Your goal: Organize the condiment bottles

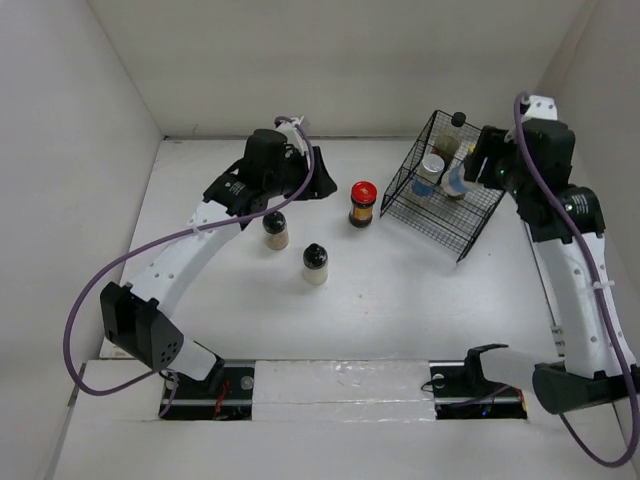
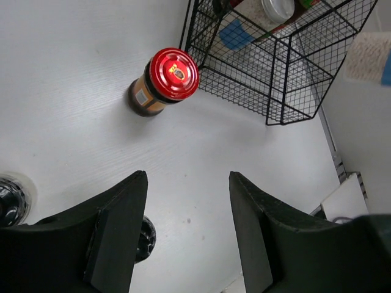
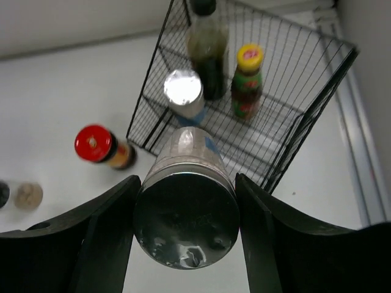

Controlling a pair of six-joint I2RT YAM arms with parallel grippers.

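Note:
My right gripper is shut on a silver-lidded blue-labelled jar and holds it over the black wire basket. In the basket stand the tall dark bottle, the yellow-capped bottle and the other silver-lidded jar. The red-lidded jar stands on the table just left of the basket. Two black-capped shakers stand further left. My left gripper is open and empty, near the red-lidded jar.
The white table has walls at the back and on both sides. The basket sits at the back right, close to the right wall. The left arm arches over the table's left half, above the shakers.

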